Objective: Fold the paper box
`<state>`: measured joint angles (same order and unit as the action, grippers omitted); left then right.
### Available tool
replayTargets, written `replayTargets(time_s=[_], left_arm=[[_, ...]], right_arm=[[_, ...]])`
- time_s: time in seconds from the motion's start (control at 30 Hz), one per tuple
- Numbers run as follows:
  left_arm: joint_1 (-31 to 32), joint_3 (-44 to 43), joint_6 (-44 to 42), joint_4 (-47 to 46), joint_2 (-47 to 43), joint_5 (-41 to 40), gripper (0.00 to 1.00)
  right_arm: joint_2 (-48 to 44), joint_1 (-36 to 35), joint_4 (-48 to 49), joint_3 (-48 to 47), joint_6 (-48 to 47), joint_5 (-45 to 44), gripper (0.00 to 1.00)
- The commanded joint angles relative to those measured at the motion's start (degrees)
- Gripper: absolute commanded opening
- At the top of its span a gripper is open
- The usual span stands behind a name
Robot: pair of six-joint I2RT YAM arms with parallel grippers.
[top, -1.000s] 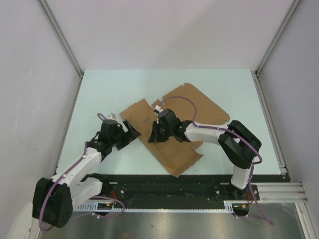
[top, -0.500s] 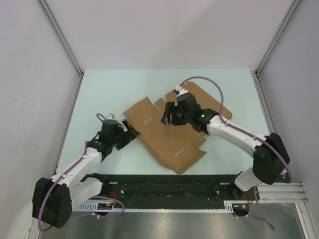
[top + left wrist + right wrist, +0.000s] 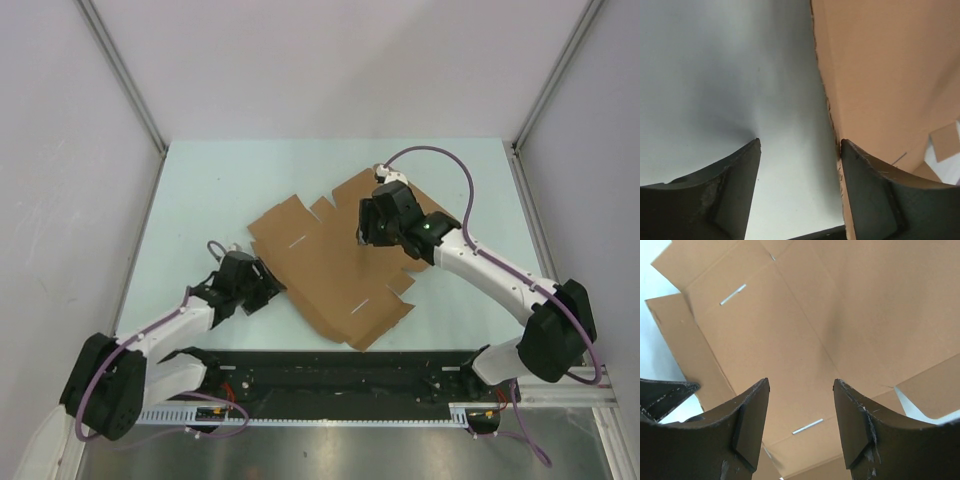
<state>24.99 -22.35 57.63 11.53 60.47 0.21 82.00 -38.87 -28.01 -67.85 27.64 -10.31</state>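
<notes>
Cardboard of the paper box (image 3: pixel 322 270) is spread flat and unfolded across the middle of the pale green table (image 3: pixel 200 180), set on a diagonal. Its rounded flap is turned toward the far right and one corner is pushed close to the black rail (image 3: pixel 340 372) at the near edge. Two thin slits are cut into the sheet, one toward the left (image 3: pixel 300 241) and one nearer the front (image 3: pixel 358 306).

The right gripper (image 3: pixel 366 228) is held over the far part of the sheet. In the wrist view its claw (image 3: pixel 801 384) is spread wide above bare cardboard and creases, with nothing caught between the fingers. The tips are held well above the sheet, not pressed onto it. The purple cable (image 3: pixel 440 160) of that arm is looped above the rounded flap.

The left gripper (image 3: pixel 262 290) is kept low at the sheet's near-left border. Its claw (image 3: pixel 800 146) is likewise parted, with only bare table seen between the fingers. The ragged cardboard edge is seen running down to the right finger (image 3: pixel 875 195), and nothing is gripped.

White walls (image 3: pixel 330 70) are set on the left, far and right sides of the table, with metal posts (image 3: pixel 125 80) in the far corners. A broad band of bare table is left beyond the sheet on the far side. More is left along the left side, behind the left arm, and to the right of the rounded flap. Least room is left at the front, where the sheet's corner is brought near the rail.
</notes>
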Motion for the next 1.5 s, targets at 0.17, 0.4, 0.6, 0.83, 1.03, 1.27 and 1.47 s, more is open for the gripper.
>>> replayTargets(time_s=[0.17, 0.4, 0.6, 0.83, 1.03, 1.27, 1.47], left_arm=[[0.9, -10.8, -7.3, -3.5, 14.3, 3.2, 0.53], [1.1, -31.5, -26.3, 9.1, 25.5, 7.4, 0.13], [1.3, -53.2, -45.7, 25.7, 31.1, 1.1, 0.01], [1.6, -65.0, -60.9, 28.4, 39.4, -12.7, 0.02], [1.9, -80.7, -71.0, 32.1, 54.0, -21.4, 0.01], [4.2, -81.4, -80.6, 28.3, 59.3, -27.7, 0.0], [9.3, -78.5, -96.2, 11.4, 57.0, -31.3, 0.04]], right_arm=[[-3.4, 1.7, 0.1, 2.4, -2.7, -1.1, 0.59], [-6.5, 2.7, -0.2, 3.9, -4.1, -2.4, 0.59], [-9.5, 5.8, -1.2, 4.3, -3.5, -4.4, 0.6], [-12.2, 7.1, 0.8, 4.3, -1.7, -4.3, 0.6], [-14.4, 6.9, -2.0, -0.3, -2.6, -1.4, 0.65], [-12.8, 7.3, -7.7, -1.2, -4.4, -8.9, 0.72], [-10.2, 7.3, -6.2, -1.2, -4.0, -13.5, 0.73]])
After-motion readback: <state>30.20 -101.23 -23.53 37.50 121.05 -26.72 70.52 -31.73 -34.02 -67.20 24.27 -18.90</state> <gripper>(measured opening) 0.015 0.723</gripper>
